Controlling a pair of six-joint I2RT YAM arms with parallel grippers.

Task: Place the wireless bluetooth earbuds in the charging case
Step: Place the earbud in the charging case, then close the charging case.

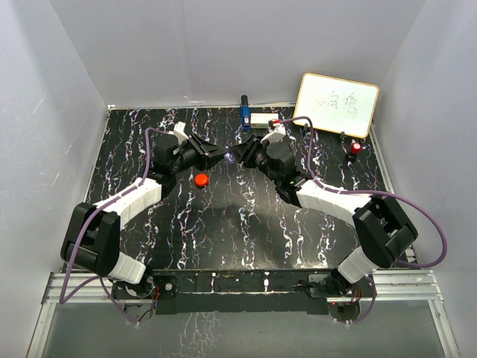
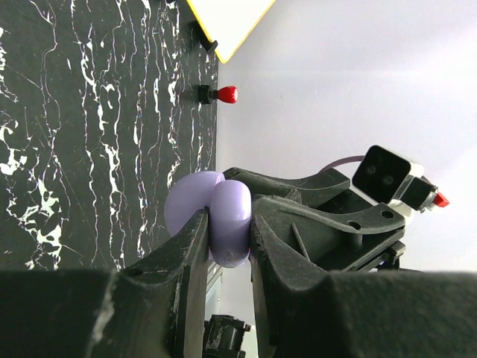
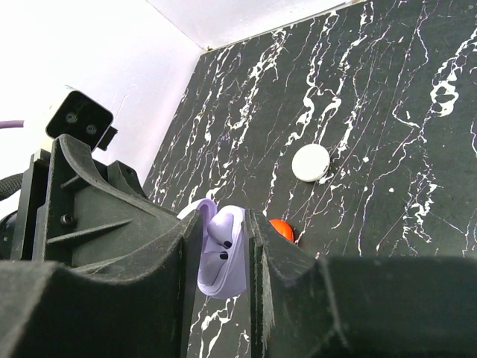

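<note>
Left pincer (image 2: 229, 224) clamps the purple charging case (image 2: 186, 205) at centre frame; right pincer (image 3: 223, 224) straddles it, grip unclear, earbud (image 3: 221, 242) seated inside.

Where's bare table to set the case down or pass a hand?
Free: near-centre table between left arm and right arm; far-left corner. Crowded: back edge by blue item, white box, whiteboard; red puck mid-table.

One purple charging case (image 2: 216, 220) is counted. Two round pucks are seen on the worktop (image 1: 223, 224): one red puck (image 1: 201, 179) and one white puck (image 3: 310, 162). One whiteboard (image 1: 337, 104) and one red-capped object (image 1: 356, 149) are counted near its far right corner.
</note>
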